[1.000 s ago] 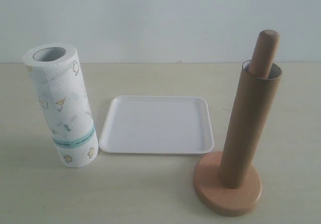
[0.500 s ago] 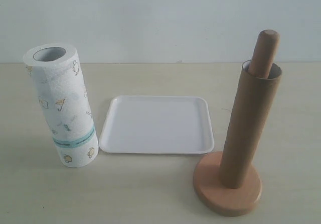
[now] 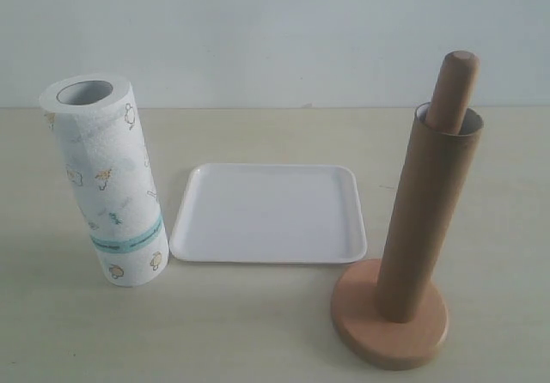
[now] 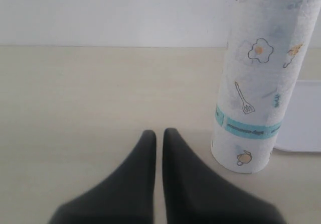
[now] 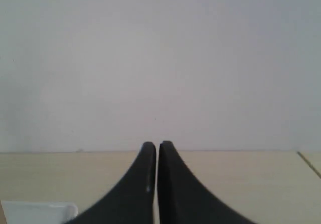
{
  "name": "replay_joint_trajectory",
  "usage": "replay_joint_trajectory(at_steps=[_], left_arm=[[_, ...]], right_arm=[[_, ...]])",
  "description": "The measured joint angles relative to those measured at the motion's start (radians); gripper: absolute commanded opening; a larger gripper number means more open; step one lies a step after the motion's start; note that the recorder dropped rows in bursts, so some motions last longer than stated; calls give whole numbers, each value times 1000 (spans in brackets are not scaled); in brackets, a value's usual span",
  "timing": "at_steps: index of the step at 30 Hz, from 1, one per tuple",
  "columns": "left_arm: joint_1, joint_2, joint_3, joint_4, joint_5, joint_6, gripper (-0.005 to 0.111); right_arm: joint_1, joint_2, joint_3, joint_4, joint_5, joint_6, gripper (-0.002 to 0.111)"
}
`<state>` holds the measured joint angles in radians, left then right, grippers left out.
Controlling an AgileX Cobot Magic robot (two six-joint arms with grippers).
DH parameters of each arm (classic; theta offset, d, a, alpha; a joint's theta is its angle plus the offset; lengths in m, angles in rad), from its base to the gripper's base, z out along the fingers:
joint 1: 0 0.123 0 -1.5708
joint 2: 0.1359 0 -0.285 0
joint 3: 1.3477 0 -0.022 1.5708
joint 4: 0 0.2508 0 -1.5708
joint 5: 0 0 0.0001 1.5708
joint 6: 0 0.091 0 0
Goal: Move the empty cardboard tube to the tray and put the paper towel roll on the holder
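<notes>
The brown cardboard tube (image 3: 427, 211) stands slipped over the pole of the wooden holder (image 3: 391, 325) at the front right; the pole's rounded top (image 3: 456, 82) sticks out above it. The paper towel roll (image 3: 107, 185) stands upright at the left, beside the empty white tray (image 3: 269, 214) in the middle. No gripper shows in the exterior view. In the left wrist view my left gripper (image 4: 159, 132) is shut and empty, a little short of the roll (image 4: 258, 78). My right gripper (image 5: 157, 144) is shut too, holding nothing, facing the wall.
A pale wooden table (image 3: 258, 323) carries everything, with a plain white wall (image 3: 275, 31) behind it. A corner of the tray (image 5: 40, 211) shows low in the right wrist view, and its edge (image 4: 301, 118) shows behind the roll in the left wrist view.
</notes>
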<state>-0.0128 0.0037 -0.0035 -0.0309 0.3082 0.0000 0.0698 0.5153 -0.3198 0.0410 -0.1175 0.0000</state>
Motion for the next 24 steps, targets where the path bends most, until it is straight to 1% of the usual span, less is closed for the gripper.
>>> replay_joint_trajectory(at_steps=[2, 4, 6, 10, 12, 20, 24], left_arm=[[0, 0, 0, 0, 0, 0, 4], [0, 0, 0, 0, 0, 0, 4], [0, 0, 0, 0, 0, 0, 4], [0, 0, 0, 0, 0, 0, 4], [0, 0, 0, 0, 0, 0, 4], [0, 0, 0, 0, 0, 0, 4], [0, 0, 0, 0, 0, 0, 4]], right_arm=[[28, 28, 2, 0, 0, 0, 1], [77, 42, 25, -4, -35, 0, 1], [129, 45, 74, -16, -127, 0, 1], [240, 50, 233, -33, -352, 0, 1], [277, 53, 298, -35, -416, 0, 1], [360, 53, 315, -71, -311, 129, 1], [368, 53, 318, -78, -291, 142, 1]])
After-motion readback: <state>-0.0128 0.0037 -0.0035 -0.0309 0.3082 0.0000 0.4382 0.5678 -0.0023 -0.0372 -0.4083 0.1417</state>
